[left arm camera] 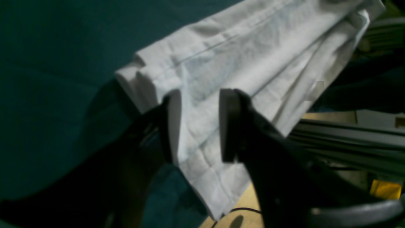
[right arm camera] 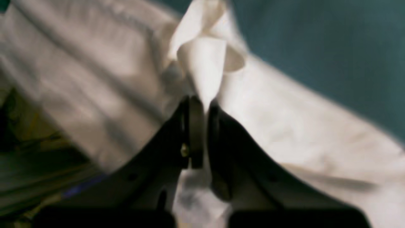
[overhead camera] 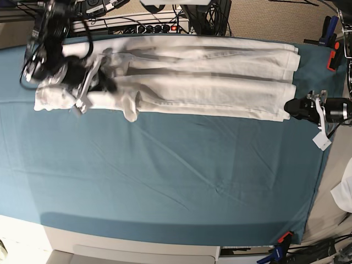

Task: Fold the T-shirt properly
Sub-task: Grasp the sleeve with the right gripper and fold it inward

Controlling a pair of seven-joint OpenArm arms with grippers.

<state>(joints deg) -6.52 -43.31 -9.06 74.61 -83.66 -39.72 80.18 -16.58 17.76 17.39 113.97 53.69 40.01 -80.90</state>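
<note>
Base view, read left to right: the right gripper [overhead camera: 82,82], at the left end of the teal-blue cloth sheet [overhead camera: 165,181], pinches a gathered peak of the T-shirt [overhead camera: 209,82]; in the right wrist view its jaws stand almost together with a cone of white fabric squeezed between them, the pinch at the right gripper [right arm camera: 204,109] taking in only a narrow ridge of the T-shirt [right arm camera: 284,126]. The garment lies as a long band, folded lengthwise, across the far half of the sheet, its left end rumpled and its right end squared. At the right end the left gripper [overhead camera: 292,108] hovers well above the hem corner; in the left wrist view the left gripper [left arm camera: 197,123] has its jaws moderately apart with nothing between them, and the T-shirt lies below. Judged risks: the thin pinch on the left may slip under tension; the right-hand jaws may catch only some of the stacked layers, so the fold would splay when lifted; uneven pulling would skew the band; a low grasp might also catch the sheet. A small white bracket sticks out from the left gripper. No container appears in any view.
</note>
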